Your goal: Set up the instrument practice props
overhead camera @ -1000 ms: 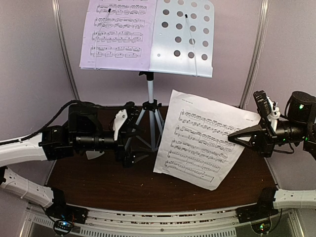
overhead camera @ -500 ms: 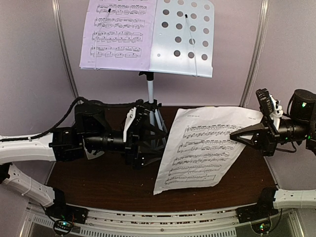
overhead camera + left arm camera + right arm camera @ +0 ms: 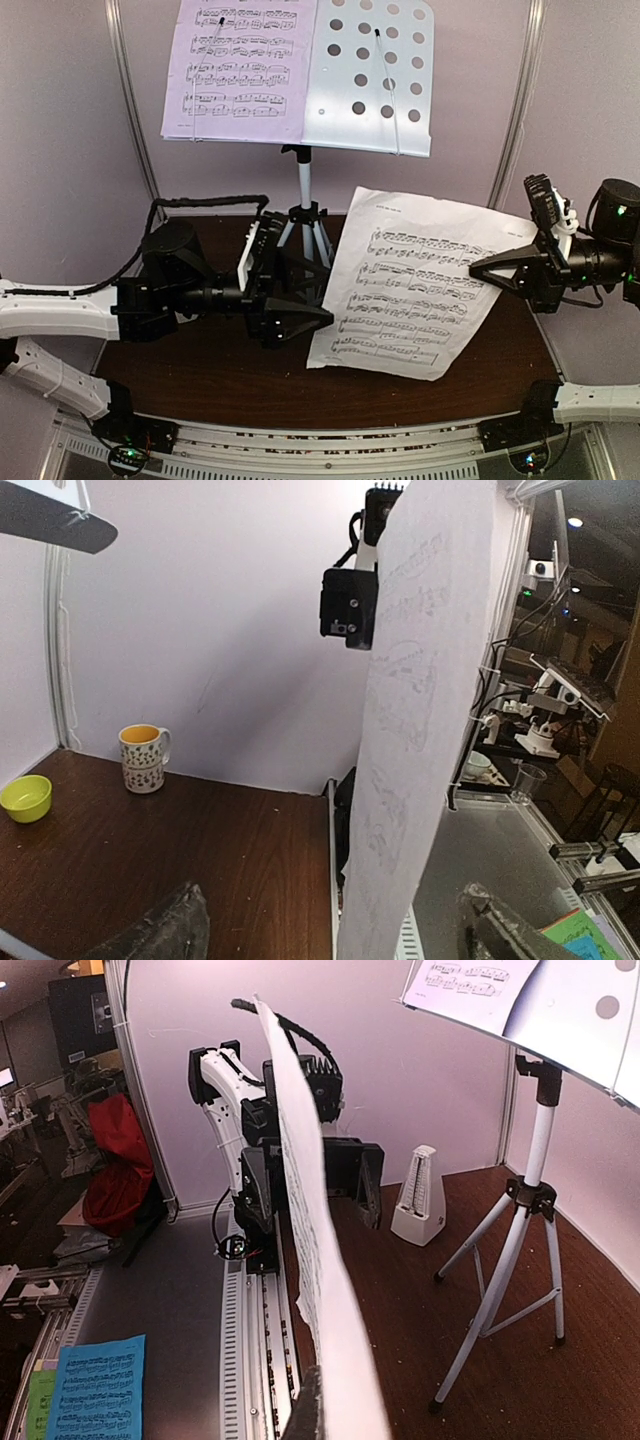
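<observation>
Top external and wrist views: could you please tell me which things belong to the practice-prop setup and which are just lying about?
Job in hand: music stand, sheet-music page on the stand, loose sheet-music page, metronome.
Lying about: patterned mug, yellow-green bowl, blue and green sheet-music pages.

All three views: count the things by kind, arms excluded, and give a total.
music stand: 1
sheet-music pages: at least 4
metronome: 1
mug: 1
yellow-green bowl: 1
Total: at least 8
</observation>
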{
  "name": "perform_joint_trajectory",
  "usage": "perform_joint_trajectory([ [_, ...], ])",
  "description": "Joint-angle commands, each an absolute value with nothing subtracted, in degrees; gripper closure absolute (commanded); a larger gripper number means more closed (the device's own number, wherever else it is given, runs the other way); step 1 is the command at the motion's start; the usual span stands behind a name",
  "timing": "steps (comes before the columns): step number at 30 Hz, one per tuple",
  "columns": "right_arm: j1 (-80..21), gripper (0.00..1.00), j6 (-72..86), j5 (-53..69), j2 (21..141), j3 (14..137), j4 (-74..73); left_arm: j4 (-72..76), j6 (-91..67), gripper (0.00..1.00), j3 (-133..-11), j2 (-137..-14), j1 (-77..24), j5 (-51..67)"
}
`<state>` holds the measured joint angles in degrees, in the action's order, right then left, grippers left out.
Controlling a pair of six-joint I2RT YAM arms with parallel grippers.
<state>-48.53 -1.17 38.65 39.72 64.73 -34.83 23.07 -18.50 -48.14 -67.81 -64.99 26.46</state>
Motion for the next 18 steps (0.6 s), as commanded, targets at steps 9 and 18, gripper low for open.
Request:
perform_joint_trajectory([
  [9, -48.94, 1.0, -0.63, 35.52, 40.72, 67.42, -31.74, 25.92, -16.03, 0.48, -54.36, -72.09, -70.0, 18.66],
  [18, -48.87, 1.0, 1.82, 27.64, 41.62, 69.33, -26.73, 20.05, -15.08, 1.0, -58.17, -68.82, -71.45, 1.99],
])
